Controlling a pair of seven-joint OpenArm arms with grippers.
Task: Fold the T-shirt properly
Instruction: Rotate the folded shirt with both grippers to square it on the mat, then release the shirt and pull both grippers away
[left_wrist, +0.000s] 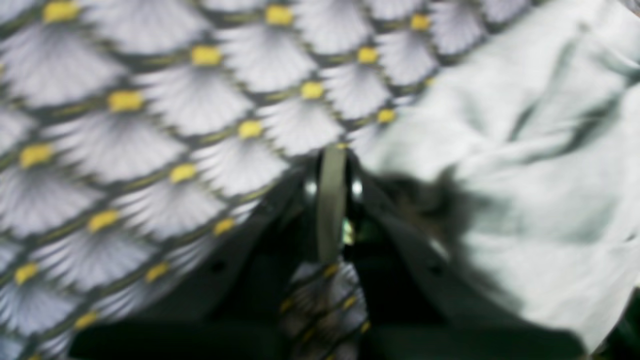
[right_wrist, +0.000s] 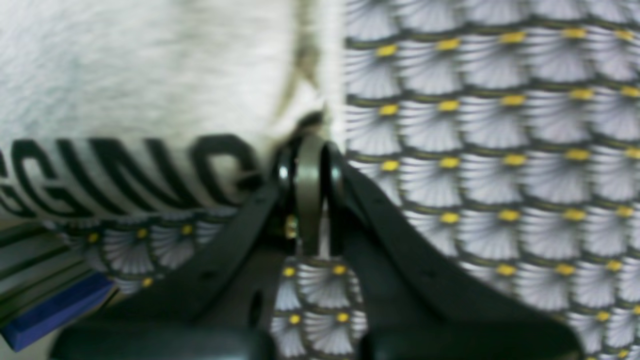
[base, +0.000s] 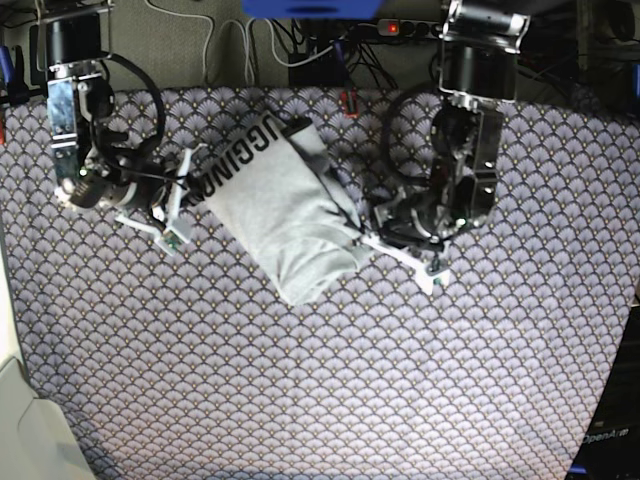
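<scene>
The light grey T-shirt (base: 285, 205) is held up, slanted and partly folded, between my grippers above the patterned tablecloth (base: 300, 380). Its black lettering (base: 235, 155) runs along the upper left edge and reads large in the right wrist view (right_wrist: 125, 172). My right gripper (base: 190, 185) is at that lettered edge. Its jaws are shut, and creases of the T-shirt (right_wrist: 150, 75) converge at the gripper's tip (right_wrist: 310, 137). My left gripper (base: 372, 238) is at the T-shirt's lower right corner, jaws shut (left_wrist: 332, 150) where a point of the T-shirt (left_wrist: 525, 165) meets them.
Cables and a power strip (base: 330, 40) lie along the table's far edge behind both arms. A blue-edged object (right_wrist: 55, 310) shows past the cloth's edge in the right wrist view. A pale surface (base: 15, 420) borders the table at the lower left.
</scene>
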